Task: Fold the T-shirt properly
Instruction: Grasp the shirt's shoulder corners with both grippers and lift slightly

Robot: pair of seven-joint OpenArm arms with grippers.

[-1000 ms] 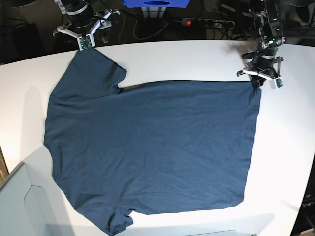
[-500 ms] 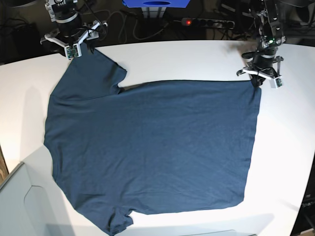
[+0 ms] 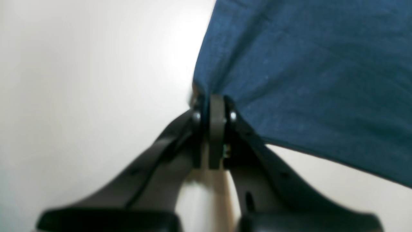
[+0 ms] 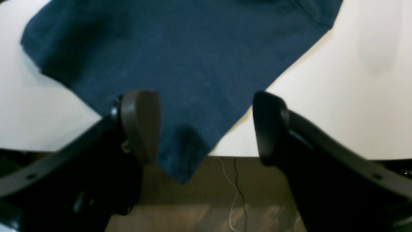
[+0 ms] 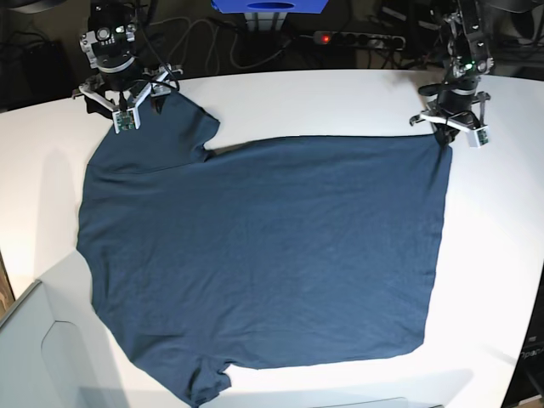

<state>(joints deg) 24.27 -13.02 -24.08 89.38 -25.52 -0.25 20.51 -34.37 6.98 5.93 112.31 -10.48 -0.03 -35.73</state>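
The dark navy T-shirt [image 5: 263, 246] lies spread flat on the white table [image 5: 323, 98], with its sleeves on the left and its hem on the right. My left gripper [image 5: 448, 132] is at the far right corner of the hem. In the left wrist view the left gripper [image 3: 214, 108] is shut, with the T-shirt [image 3: 305, 71] corner pinched between its jaws. My right gripper [image 5: 129, 109] hovers over the far sleeve's tip. It stands open in the right wrist view [image 4: 206, 129], where the T-shirt's sleeve corner [image 4: 180, 96] lies between the fingers and droops past the table's edge.
Behind the table's far edge are a power strip [image 5: 348, 38] with a red light, cables and a blue object [image 5: 270, 6]. A grey bin [image 5: 34, 357] stands at the near left corner. Bare table [image 5: 501, 255] runs along the right side.
My right gripper has moved left and down onto the far sleeve's tip and opened wider. The left gripper has drawn the hem corner slightly toward the back.
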